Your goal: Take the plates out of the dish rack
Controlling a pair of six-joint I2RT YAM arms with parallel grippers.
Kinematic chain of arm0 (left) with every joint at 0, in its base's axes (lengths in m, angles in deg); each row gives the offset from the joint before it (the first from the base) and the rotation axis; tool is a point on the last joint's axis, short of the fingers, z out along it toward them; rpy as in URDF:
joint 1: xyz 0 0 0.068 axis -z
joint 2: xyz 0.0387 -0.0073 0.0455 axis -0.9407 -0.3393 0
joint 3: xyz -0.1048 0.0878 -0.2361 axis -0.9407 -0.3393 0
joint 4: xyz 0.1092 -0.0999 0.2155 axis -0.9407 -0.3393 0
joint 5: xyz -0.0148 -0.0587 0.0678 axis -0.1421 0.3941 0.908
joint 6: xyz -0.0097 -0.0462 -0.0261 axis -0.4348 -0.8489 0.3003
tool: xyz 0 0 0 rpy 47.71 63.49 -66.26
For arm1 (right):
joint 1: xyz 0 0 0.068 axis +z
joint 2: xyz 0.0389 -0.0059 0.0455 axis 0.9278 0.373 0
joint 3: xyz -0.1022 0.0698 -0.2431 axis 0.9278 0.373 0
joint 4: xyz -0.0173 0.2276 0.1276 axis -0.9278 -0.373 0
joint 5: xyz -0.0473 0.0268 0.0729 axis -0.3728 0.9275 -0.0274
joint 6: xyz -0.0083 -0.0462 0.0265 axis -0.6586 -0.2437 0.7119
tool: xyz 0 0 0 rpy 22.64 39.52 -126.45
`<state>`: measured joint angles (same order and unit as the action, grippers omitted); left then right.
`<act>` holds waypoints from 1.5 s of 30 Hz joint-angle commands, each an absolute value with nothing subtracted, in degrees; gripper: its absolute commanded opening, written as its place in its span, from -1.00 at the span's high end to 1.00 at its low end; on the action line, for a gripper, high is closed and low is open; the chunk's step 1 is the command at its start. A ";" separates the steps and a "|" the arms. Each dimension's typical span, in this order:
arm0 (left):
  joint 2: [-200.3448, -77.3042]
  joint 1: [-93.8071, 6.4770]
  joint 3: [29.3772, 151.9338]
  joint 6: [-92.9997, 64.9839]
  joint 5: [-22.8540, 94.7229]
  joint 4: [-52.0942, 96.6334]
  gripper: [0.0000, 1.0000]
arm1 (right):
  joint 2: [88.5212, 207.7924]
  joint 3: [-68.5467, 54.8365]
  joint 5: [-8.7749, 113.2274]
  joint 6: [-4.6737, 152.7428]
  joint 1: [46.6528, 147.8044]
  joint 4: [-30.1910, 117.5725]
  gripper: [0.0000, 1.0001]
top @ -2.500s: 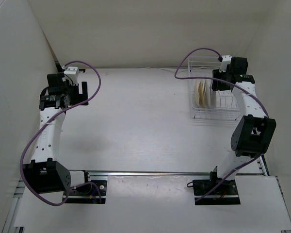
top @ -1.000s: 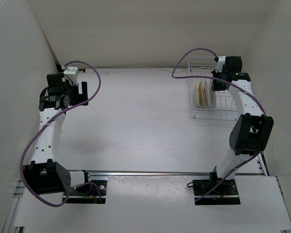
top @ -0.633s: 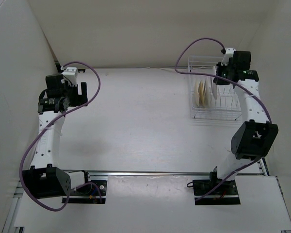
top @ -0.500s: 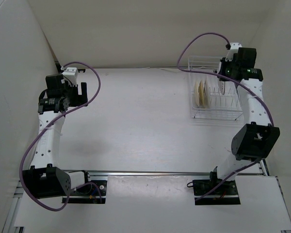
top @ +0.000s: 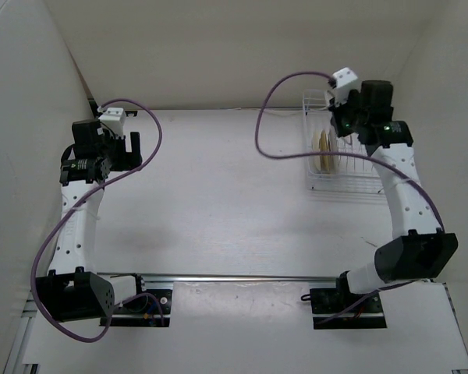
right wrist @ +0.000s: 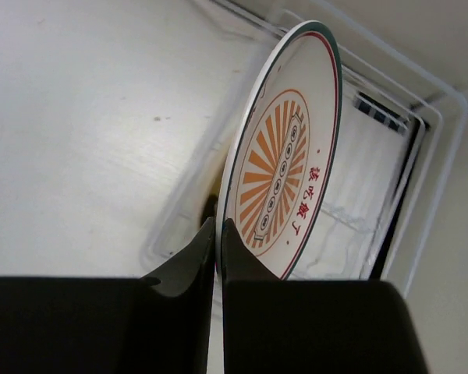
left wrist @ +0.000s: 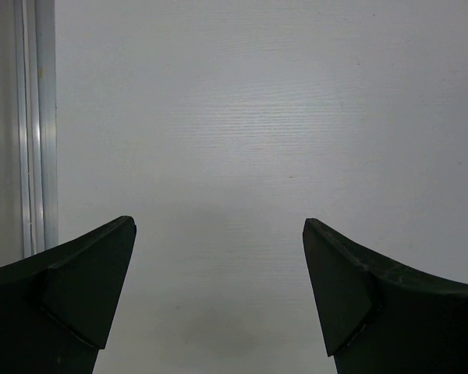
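My right gripper [right wrist: 218,226] is shut on the rim of the plate with the orange radial pattern [right wrist: 285,175] and holds it on edge, lifted above the white wire dish rack [right wrist: 433,117]. In the top view the right gripper [top: 345,118] hangs over the rack's [top: 360,176] far left end. Three more plates [top: 325,149] stand upright in the rack's left part; their patterns do not show. My left gripper [left wrist: 218,224] is open and empty above the bare table; in the top view it [top: 132,148] is at the far left.
White walls enclose the table on the left, back and right; the rack stands close to the right wall. A purple cable [top: 277,117] loops from the right wrist over the table. A metal rail [top: 249,276] runs along the near edge.
My right gripper closed on the orange plate in the rack, lifted it out and turned its wrist leftward. The left arm has barely moved.
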<state>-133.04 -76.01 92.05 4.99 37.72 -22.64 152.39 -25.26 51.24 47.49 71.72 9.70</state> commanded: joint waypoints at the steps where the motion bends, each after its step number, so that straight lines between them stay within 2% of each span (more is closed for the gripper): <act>1: -131.18 -76.23 93.72 4.34 34.53 -21.85 -0.99 | 147.94 -20.45 50.74 37.35 78.02 10.46 1.00; 10: -133.37 -76.23 96.01 6.01 29.08 -23.52 -0.99 | 141.35 -6.38 42.58 24.25 95.77 11.14 1.00; 15: -133.91 -76.23 96.01 6.01 27.33 -23.52 -0.99 | 140.82 -4.44 37.22 20.47 99.64 13.52 1.00; 19: -133.91 -76.23 96.01 6.01 27.32 -24.04 -0.99 | 138.63 2.39 28.27 13.80 103.25 23.24 1.00; 25: -133.91 -76.23 96.01 6.01 26.18 -24.04 -0.99 | 133.88 10.40 22.71 4.65 109.75 34.69 1.00; 30: -135.14 -76.23 96.70 6.01 22.32 -24.65 -0.99 | 130.28 16.74 22.70 -1.58 115.12 38.66 1.00; 34: -138.12 -75.09 99.16 8.55 18.62 -27.37 -0.99 | 127.29 20.35 28.31 -4.49 117.50 38.66 1.00; 40: -141.98 -69.38 100.40 9.61 18.10 -28.70 -0.99 | 127.98 23.60 30.87 -8.54 122.59 42.70 1.00; 43: -144.88 -68.67 102.85 9.09 12.40 -31.07 -0.96 | 130.35 23.08 32.19 -8.54 123.21 45.25 1.00; 45: -147.08 -68.67 106.01 9.09 2.31 -34.74 -0.93 | 131.75 22.47 32.19 -8.54 123.82 46.30 1.00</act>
<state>-145.94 -68.78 101.47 8.51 14.66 -30.66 130.71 23.85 31.15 -6.91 123.21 38.44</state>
